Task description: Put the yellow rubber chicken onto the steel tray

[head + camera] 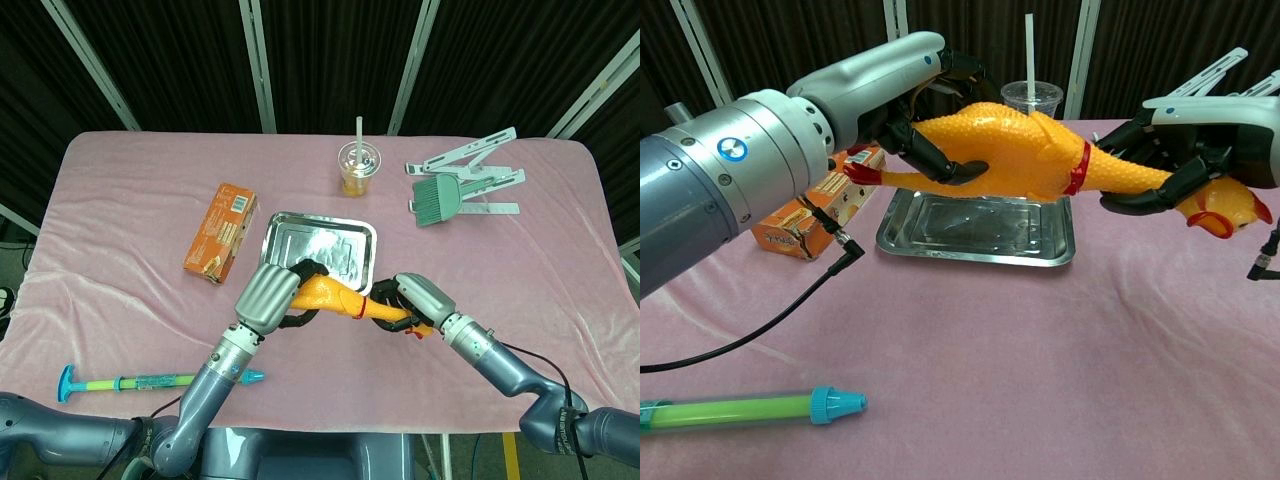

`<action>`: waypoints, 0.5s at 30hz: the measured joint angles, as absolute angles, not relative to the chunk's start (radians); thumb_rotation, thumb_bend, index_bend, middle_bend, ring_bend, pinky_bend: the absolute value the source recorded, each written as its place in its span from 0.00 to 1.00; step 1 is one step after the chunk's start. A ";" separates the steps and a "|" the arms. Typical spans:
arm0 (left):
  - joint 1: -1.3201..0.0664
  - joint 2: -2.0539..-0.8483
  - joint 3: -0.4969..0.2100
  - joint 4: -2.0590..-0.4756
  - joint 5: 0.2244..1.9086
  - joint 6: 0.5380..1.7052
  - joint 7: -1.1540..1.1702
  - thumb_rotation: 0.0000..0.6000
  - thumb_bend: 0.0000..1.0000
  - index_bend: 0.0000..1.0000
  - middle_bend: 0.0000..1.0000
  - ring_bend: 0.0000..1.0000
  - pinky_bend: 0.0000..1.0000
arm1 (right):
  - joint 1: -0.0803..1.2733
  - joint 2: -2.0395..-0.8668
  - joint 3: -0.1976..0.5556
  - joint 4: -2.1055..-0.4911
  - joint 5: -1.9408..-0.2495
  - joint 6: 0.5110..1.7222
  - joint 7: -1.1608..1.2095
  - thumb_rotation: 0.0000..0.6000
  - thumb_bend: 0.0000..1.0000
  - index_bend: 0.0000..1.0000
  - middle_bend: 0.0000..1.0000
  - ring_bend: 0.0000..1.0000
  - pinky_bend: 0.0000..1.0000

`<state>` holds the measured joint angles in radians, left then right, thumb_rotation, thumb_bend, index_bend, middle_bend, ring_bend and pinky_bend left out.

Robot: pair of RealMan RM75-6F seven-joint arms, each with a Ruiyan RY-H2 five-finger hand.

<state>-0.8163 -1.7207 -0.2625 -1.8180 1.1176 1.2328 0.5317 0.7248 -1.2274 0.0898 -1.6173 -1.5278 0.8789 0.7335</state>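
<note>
Chicken (1025, 150) | held aloft mid-frame, long axis left–right, just over the tray (975, 245) near edge | left hand (925, 100) grasps its body, right hand (1185, 150) its neck | we judge both must carry it toward frame top

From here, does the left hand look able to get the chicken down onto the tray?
Probably yes. The left hand and right hand hold the chicken above the tray, whose surface looks bare, with nothing between them.
</note>
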 measured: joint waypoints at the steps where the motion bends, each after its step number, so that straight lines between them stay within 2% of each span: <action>1: -0.816 -1.721 -0.262 -1.819 1.118 1.233 0.532 1.00 0.85 0.80 0.95 0.86 0.93 | 0.724 -1.227 0.088 -1.616 -1.529 0.880 0.736 1.00 0.42 0.93 0.76 0.79 0.90; 3: -0.815 -1.719 -0.261 -1.824 1.115 1.233 0.537 1.00 0.78 0.72 0.89 0.79 0.89 | 0.723 -1.227 0.086 -1.614 -1.531 0.882 0.738 1.00 0.42 0.93 0.76 0.79 0.90; 5: -0.814 -1.716 -0.260 -1.829 1.112 1.231 0.540 1.00 0.66 0.62 0.80 0.70 0.79 | 0.722 -1.226 0.085 -1.612 -1.531 0.886 0.740 1.00 0.43 0.93 0.76 0.79 0.90; 10: -0.811 -1.687 -0.254 -1.856 1.089 1.207 0.540 1.00 0.27 0.37 0.56 0.46 0.53 | 0.721 -1.223 0.080 -1.606 -1.531 0.887 0.741 1.00 0.44 0.93 0.76 0.79 0.90; 13: -0.808 -1.672 -0.255 -1.862 1.081 1.199 0.528 1.00 0.12 0.23 0.38 0.31 0.41 | 0.721 -1.222 0.078 -1.604 -1.531 0.887 0.743 1.00 0.44 0.93 0.76 0.79 0.90; 15: -0.806 -1.664 -0.255 -1.865 1.073 1.193 0.526 1.00 0.07 0.16 0.27 0.23 0.34 | 0.720 -1.222 0.076 -1.602 -1.531 0.887 0.743 1.00 0.44 0.93 0.76 0.79 0.90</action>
<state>-0.8063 -1.6644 -0.2549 -1.8647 1.0727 1.1929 0.5260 0.7200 -1.2225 0.0757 -1.6016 -1.5312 0.8872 0.7434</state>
